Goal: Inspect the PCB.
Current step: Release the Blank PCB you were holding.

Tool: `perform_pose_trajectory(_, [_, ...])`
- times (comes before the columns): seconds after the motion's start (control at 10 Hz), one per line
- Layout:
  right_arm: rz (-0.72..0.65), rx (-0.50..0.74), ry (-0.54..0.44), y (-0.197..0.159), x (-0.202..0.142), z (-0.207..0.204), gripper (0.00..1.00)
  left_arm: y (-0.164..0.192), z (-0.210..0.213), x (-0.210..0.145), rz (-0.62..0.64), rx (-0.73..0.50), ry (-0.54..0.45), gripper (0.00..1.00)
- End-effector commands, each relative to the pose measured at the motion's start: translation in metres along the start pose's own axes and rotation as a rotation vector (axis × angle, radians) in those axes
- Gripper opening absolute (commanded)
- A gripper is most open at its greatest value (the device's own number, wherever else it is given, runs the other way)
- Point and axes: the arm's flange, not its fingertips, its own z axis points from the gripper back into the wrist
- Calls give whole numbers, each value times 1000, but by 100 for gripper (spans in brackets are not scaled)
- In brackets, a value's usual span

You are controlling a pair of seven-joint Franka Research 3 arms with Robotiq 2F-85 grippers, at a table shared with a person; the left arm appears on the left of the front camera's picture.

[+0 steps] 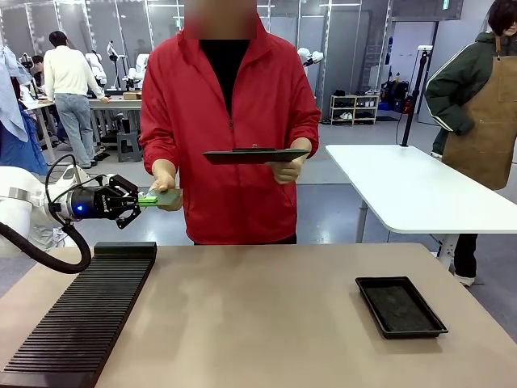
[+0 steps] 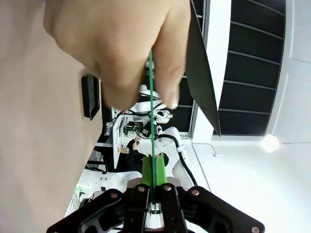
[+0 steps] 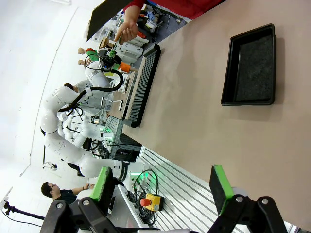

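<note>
Bright overhead light is filling the room; a round white ceiling lamp (image 2: 270, 142) is glaring, the person's near hand (image 2: 116, 48) blurring.

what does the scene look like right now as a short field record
left gripper: shut on the PCB, raised toward the person
PCB: held level, person's hand gripping its other end
right gripper: open, empty, above the table
person's other hand: holds a flat dark panel
table: black tray at right, ribbed rack at left

your pcb (image 1: 164, 196) is green; left gripper (image 1: 145, 199) black with green pads (image 2: 147, 170); rack (image 1: 81, 319) black and ribbed; tray (image 1: 400, 305) black; the person's jacket (image 1: 242, 162) red.
</note>
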Motion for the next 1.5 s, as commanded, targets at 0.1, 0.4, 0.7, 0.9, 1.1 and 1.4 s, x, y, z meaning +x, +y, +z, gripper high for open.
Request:
perform_pose_trajectory(0.1, [23,13,-9,1,1,2,100,0,0,0,1,1,1,3])
perform_pose_trajectory(0.4, [23,13,-9,1,1,2,100,0,0,0,1,1,1,3])
perform_pose_trajectory(0.7, [23,13,-9,1,1,2,100,-1,0,-1,-4,-8,-8,33])
perform_pose_trajectory(0.9, [23,13,-9,1,1,2,100,-3,0,-3,-7,-3,-13,60])
perform_pose_trajectory(1.1, [23,13,-9,1,1,2,100,-2,-2,-3,-16,28,-11,88])
perform_pose_trajectory(1.4, [23,13,-9,1,1,2,100,-2,-3,-4,-23,33,-14,100])
